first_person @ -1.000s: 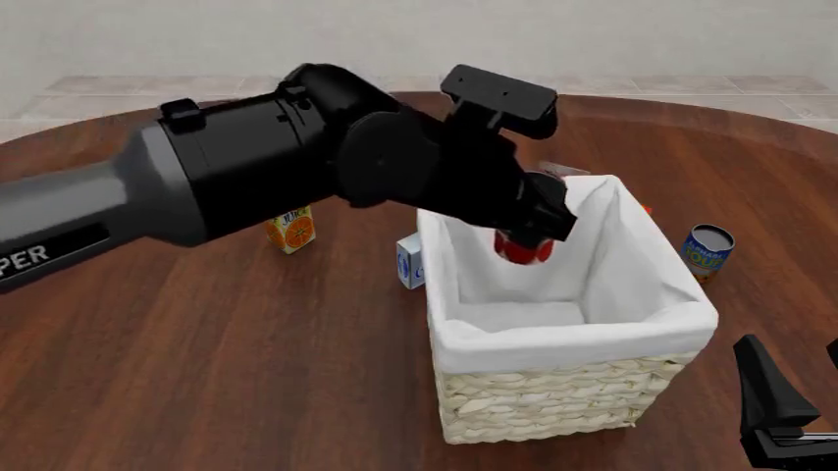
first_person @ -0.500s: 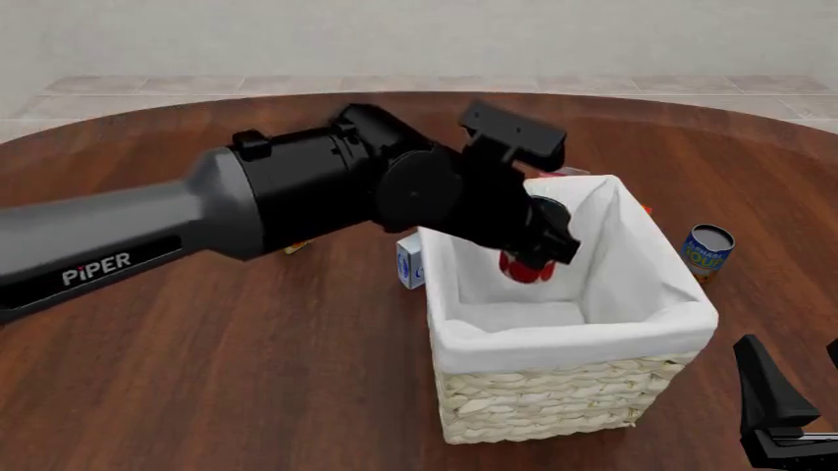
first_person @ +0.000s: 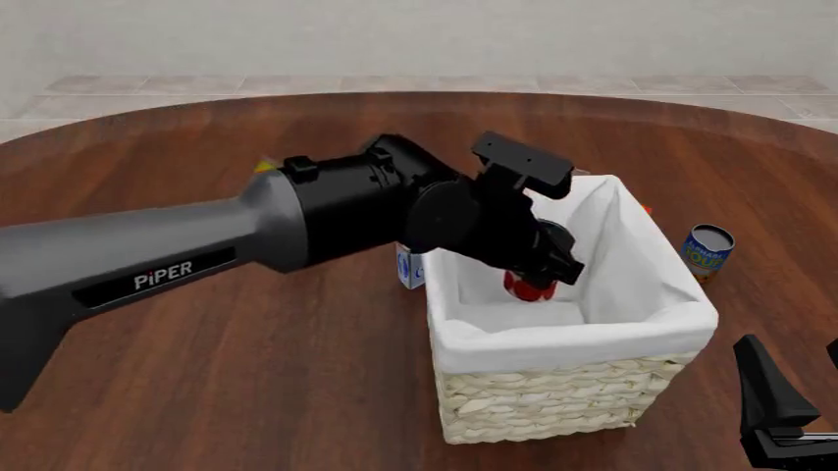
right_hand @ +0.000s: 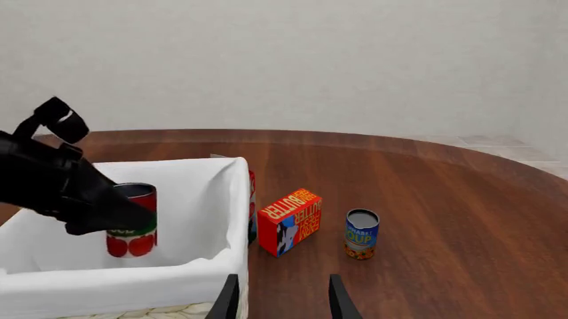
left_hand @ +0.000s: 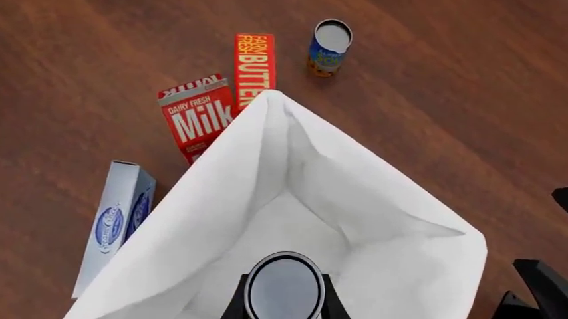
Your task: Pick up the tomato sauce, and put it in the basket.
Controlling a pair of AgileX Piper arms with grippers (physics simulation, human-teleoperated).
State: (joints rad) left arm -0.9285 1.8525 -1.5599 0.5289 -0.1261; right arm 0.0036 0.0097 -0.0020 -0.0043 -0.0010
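Nearest the camera, the right gripper sits parked low at the table's near right corner, idle; its wrist view shows two finger tips standing apart with nothing between them.

Just beyond, the basket stands with its white lining folded over the rim, and here is the news: over the past second the left gripper has sunk from rim height down into the basket's mouth, the long arm stretching farther in from the left. The tomato sauce has come down with it and now hangs inside the lined walls, upright, red label showing in the right wrist view, not yet resting on the floor as far as can be judged. The fingers are clamped on the can's sides, its grey top filling the space between them. In my judgement only the release remains.

The arm reaches over the near-left rim, wrist bent down and its camera block riding above the basket's far-left corner.

Farther off lie a blue-and-white carton, a milk carton, a butter box and the blue-and-yellow can.
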